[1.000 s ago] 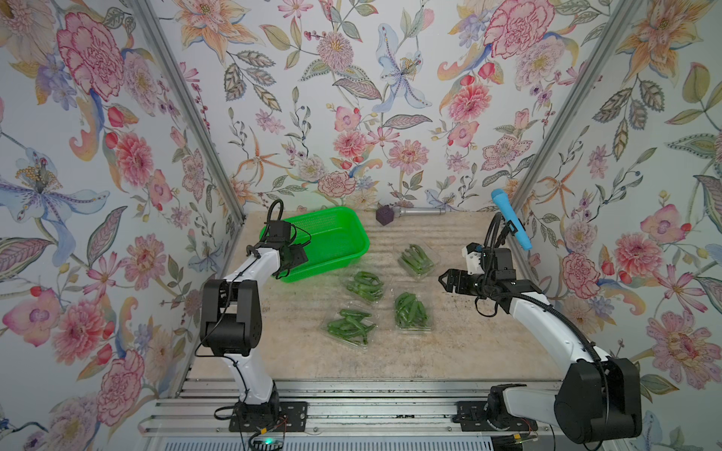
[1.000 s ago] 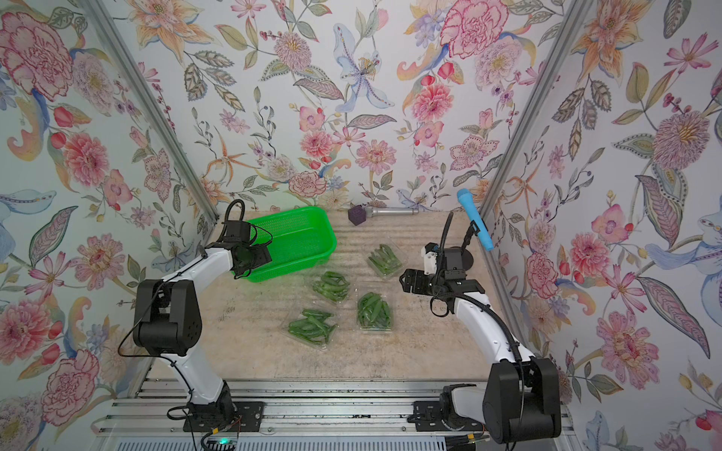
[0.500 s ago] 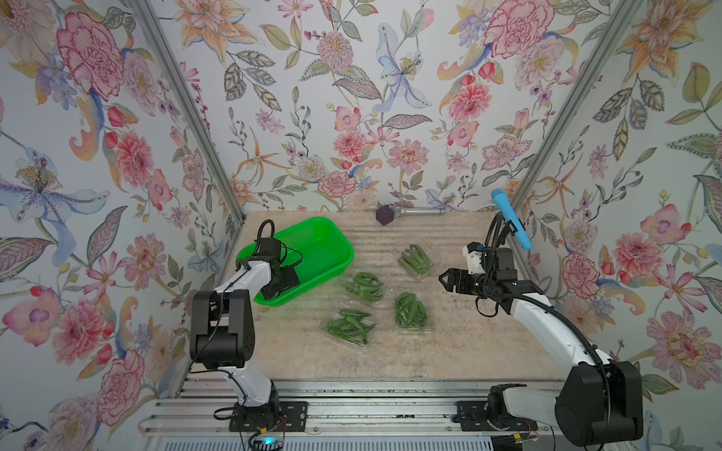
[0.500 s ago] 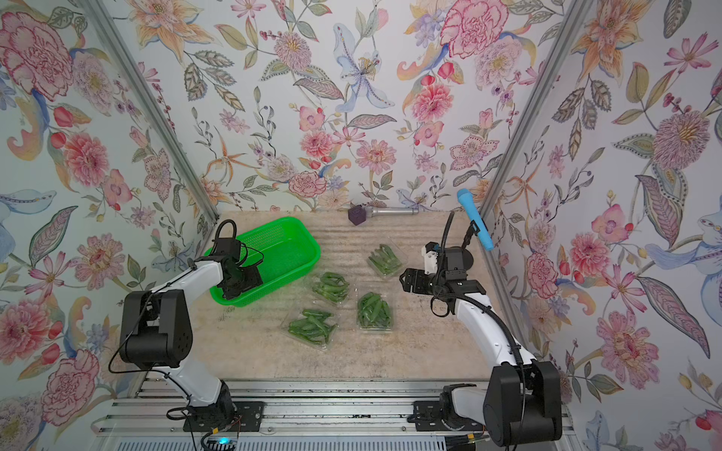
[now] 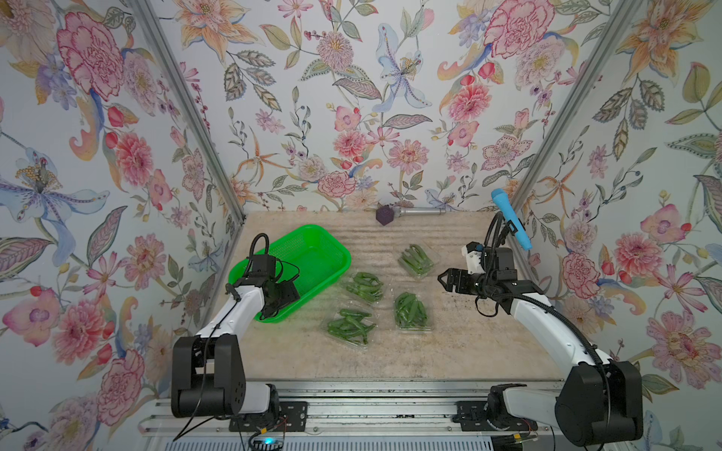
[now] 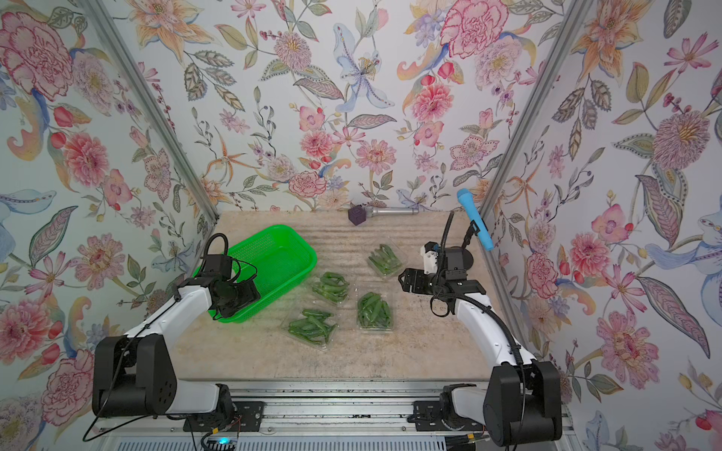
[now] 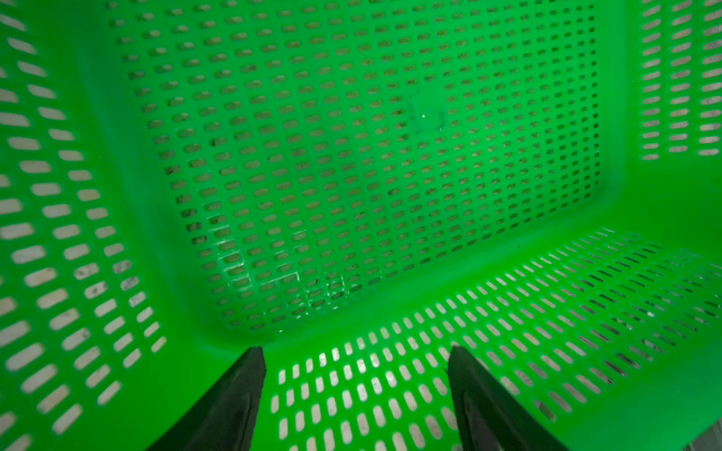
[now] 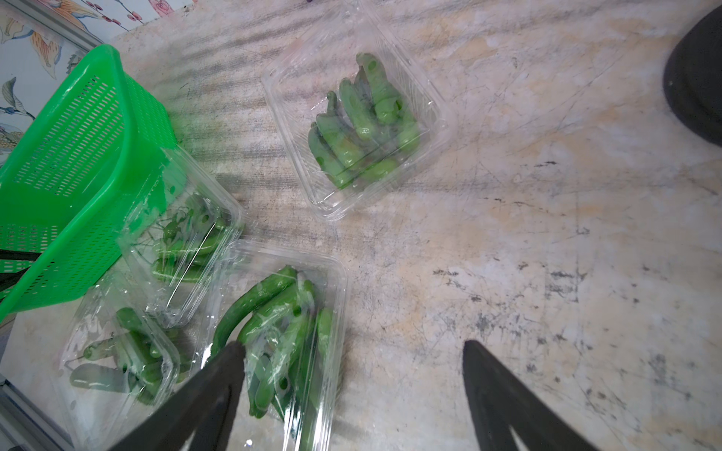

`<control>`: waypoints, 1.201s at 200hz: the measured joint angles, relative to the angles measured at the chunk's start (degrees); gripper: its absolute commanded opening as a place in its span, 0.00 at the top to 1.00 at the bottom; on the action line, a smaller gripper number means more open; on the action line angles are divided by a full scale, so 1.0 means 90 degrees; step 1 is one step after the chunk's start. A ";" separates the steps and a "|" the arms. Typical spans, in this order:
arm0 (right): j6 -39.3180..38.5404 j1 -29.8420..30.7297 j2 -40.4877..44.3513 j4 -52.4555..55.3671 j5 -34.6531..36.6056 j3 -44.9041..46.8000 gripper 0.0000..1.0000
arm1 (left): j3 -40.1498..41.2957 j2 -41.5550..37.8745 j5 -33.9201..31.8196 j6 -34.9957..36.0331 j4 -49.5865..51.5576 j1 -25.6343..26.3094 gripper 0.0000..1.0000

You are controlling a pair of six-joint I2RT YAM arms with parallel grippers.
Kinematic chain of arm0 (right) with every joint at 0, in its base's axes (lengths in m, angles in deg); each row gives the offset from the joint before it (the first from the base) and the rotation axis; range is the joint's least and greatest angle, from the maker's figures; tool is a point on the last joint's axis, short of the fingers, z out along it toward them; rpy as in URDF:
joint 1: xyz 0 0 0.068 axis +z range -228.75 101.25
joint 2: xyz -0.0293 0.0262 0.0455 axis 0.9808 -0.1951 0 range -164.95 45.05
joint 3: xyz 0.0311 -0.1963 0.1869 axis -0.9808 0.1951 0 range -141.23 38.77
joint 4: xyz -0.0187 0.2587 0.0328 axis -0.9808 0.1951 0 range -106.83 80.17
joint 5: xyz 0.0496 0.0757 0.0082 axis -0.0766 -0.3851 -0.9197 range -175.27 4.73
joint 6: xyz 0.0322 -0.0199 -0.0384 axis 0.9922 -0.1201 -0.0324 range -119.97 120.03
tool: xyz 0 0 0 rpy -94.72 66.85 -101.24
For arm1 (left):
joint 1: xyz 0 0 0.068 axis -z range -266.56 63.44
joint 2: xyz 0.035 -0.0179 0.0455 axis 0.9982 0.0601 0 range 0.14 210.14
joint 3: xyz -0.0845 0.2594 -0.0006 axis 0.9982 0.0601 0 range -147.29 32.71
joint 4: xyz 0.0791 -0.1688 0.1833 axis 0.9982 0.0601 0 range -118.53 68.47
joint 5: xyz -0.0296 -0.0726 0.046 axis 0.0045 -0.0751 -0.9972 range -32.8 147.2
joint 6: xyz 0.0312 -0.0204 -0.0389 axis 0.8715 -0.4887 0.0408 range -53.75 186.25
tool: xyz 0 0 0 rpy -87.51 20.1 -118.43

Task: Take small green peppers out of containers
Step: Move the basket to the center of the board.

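The robot has two arms. The left arm [image 5: 234, 312] and the right arm [image 5: 547, 332] are white tubes with big black boxy joints [image 5: 207, 375] low down. Thin black cables [image 5: 261, 235] loop over each wrist. A small white box [image 5: 470, 257] with a blue bit sits on the right wrist. The left gripper [image 7: 355, 351] and the right gripper [image 8: 351, 347] each have two black pointy fingers [image 8: 504, 402].

Scuffed beige tabletop [image 5: 449, 347], green basket [image 5: 324, 250] at left, four clear containers [image 5: 349, 326] of peppers [image 5: 409, 310], microphone [image 5: 418, 212] at back.
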 measured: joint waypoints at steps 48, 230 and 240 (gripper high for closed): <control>0.0000 0.0007 -0.0010 0.0000 -0.0044 0.0000 0.11 | 0.0129 -0.0321 -0.0010 -0.0046 0.0051 0.0000 0.22; 0.0556 0.0185 0.0039 0.0408 -0.0835 -0.0129 0.16 | -0.1904 -0.0311 -0.0993 -0.0012 -0.0369 0.2509 0.19; 0.0617 0.0248 0.0036 0.0471 -0.0850 -0.0107 0.16 | -0.1899 -0.0192 -0.0969 -0.0134 -0.0408 0.2871 0.19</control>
